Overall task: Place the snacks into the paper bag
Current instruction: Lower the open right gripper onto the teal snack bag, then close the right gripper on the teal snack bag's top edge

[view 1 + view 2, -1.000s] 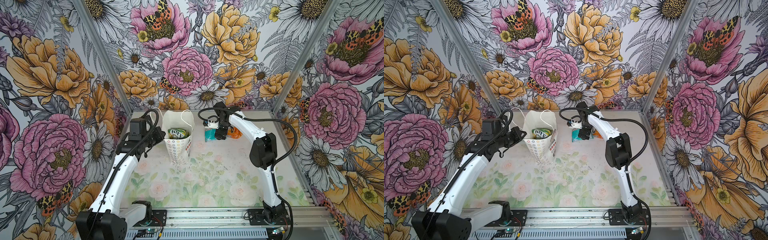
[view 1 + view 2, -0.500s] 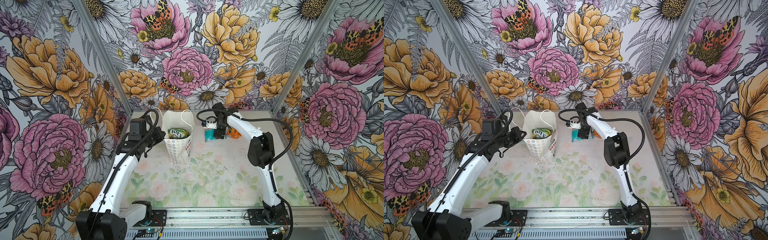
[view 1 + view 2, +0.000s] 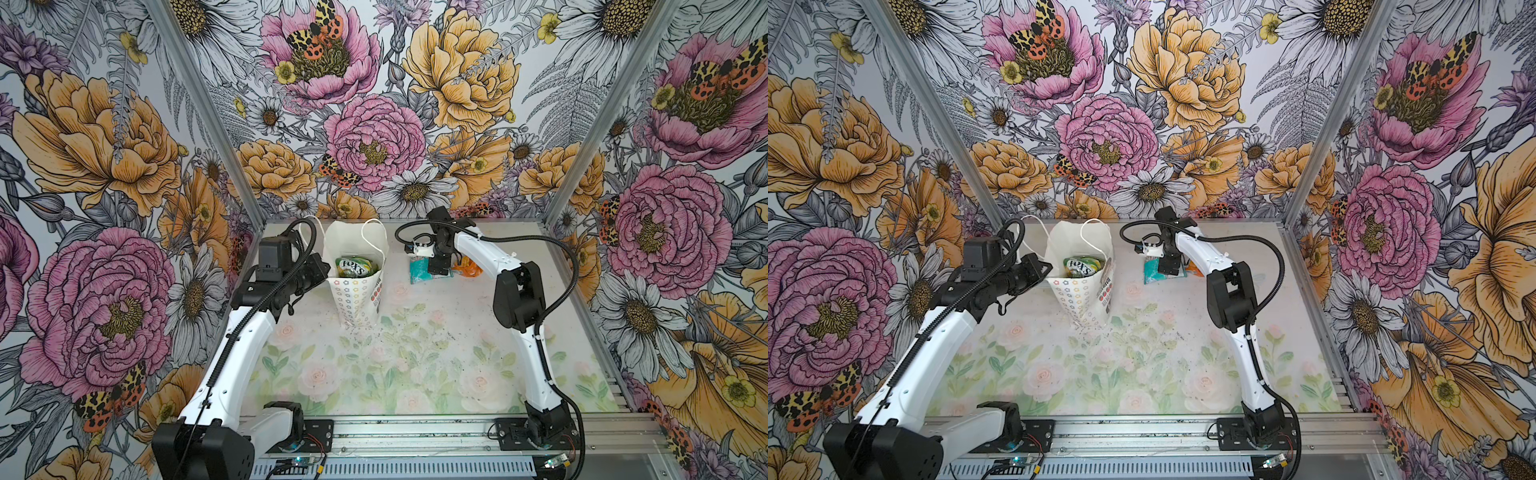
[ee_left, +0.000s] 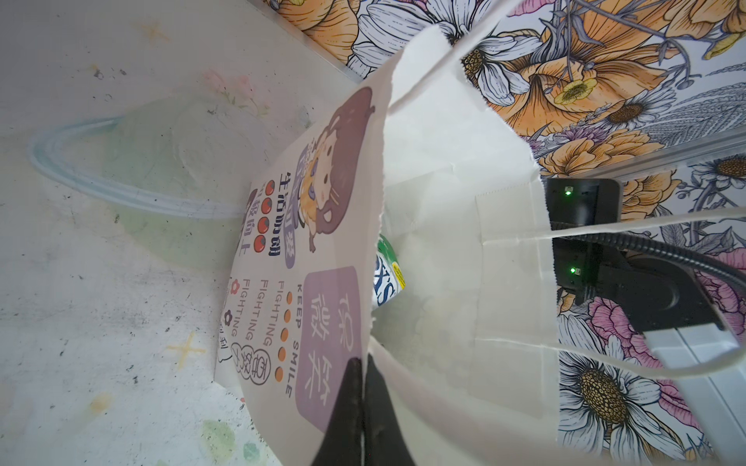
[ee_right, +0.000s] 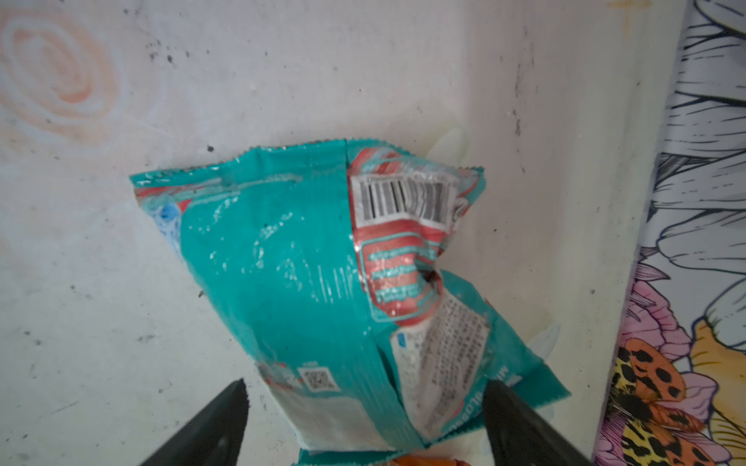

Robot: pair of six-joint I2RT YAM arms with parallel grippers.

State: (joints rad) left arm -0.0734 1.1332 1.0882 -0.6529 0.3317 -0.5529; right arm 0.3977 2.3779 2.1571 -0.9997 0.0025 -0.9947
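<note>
Bag first: I am seeing the paper bag (image 3: 358,291) standing upright toward 11 o'clock of the table (image 3: 436,365) in both top views. My left gripper (image 4: 363,365) is pinching the rim of its printed wall, jaws closed on the paper. A green FOX'S packet (image 3: 353,266) is lying inside the bag. My right gripper (image 5: 363,389) is hanging with jaws wide, one on each side of the teal packet (image 5: 290,262). This packet is lying on the table toward 12 o'clock. An orange packet (image 3: 470,267) is sitting just beside it, at its 3 o'clock.
</note>
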